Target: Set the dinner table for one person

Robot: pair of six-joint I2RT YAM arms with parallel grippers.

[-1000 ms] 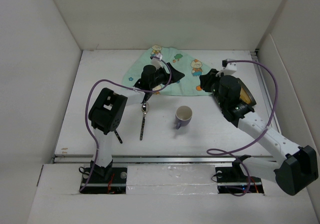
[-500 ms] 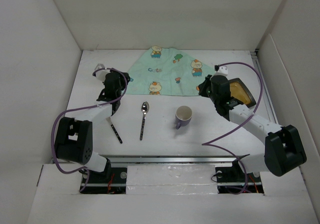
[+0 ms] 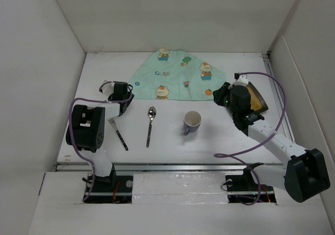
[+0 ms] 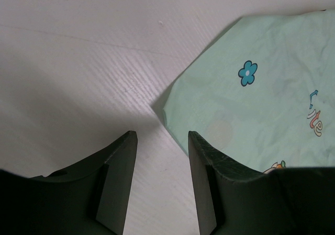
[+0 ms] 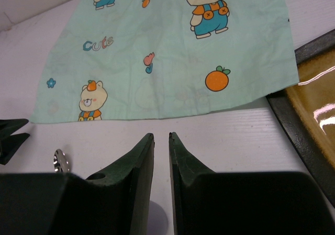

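Left gripper (image 4: 162, 138) first: my two dark fingers stand spread, with a clear gap and nothing in it; they sit low over the dinner table (image 3: 230, 141), pointed at the left corner of the mint-green placemat (image 3: 178, 78); that corner lies just ahead of the fingertips, toward the right finger's side, and I cannot tell whether cloth and finger touch. On the near side of that gripper a fork (image 3: 119, 134) lies flat on the bare white top, tines toward the far side, dark handle slanting toward my bases; just right of it, and apart from it, lies a spoon (image 3: 150, 125), bowl toward the cloth, handle toward me. The placemat, printed with bears, fruit and a small blue flower, is spread at the far middle of the table; its near edge stops short of the spoon's bowl. Right of the spoon a purple cup (image 3: 192, 122) stands upright on bare table, pale inside, apart from the cloth. The dinner table itself runs under all of this, with a metal rail (image 3: 172, 165) along its near edge, in front of my bases. My right gripper (image 5: 161, 136) hangs well above bare table just short of the cloth's near edge; its fingers are almost pressed together, a thin slit between them, pinching nothing. Furthest right sits a dark-rimmed plate (image 5: 314, 104) with a glossy brown inside, just beside the cloth's right corner; my right arm hides part of it from above.
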